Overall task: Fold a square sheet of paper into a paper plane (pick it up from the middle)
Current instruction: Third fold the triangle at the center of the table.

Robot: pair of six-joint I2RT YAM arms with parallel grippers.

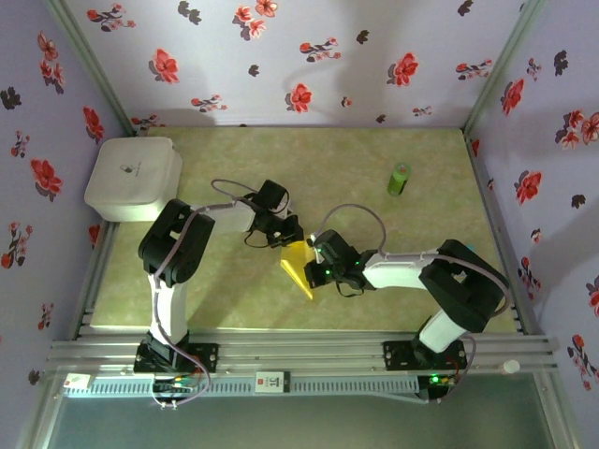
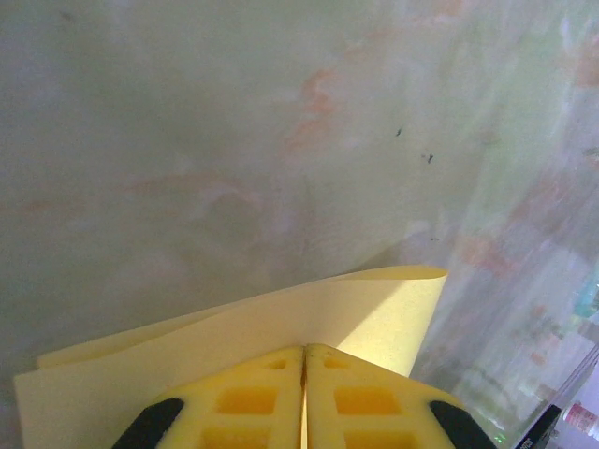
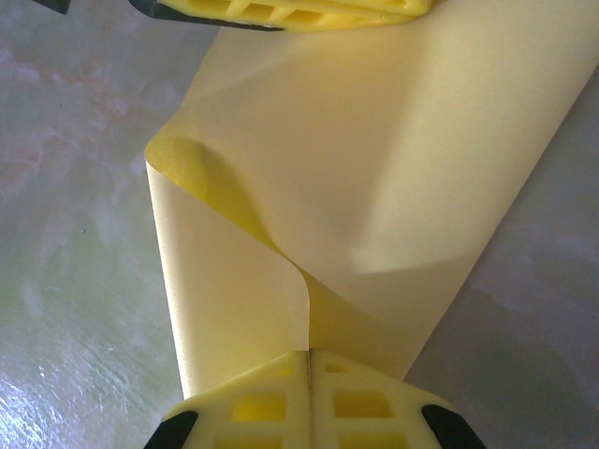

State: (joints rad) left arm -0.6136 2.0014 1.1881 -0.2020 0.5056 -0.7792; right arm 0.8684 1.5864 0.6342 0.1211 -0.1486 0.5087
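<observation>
The square sheet of paper (image 1: pixel 299 267) is bright yellow and folded over, held between both arms just above the greenish table near its middle. My left gripper (image 1: pixel 288 234) is shut on the sheet's far edge. In the left wrist view its jaws (image 2: pixel 304 348) meet on the paper (image 2: pixel 356 309), which bends away in two layers. My right gripper (image 1: pixel 316 267) is shut on the near edge. In the right wrist view its jaws (image 3: pixel 309 353) pinch a curled flap of the sheet (image 3: pixel 374 168). The left gripper's yellow fingers (image 3: pixel 299 11) show at the top of that view.
A white rounded box (image 1: pixel 134 178) stands at the back left corner. A small green cylinder (image 1: pixel 400 178) stands upright at the back right. Flowered walls enclose three sides, and a metal rail (image 1: pixel 299 351) runs along the near edge.
</observation>
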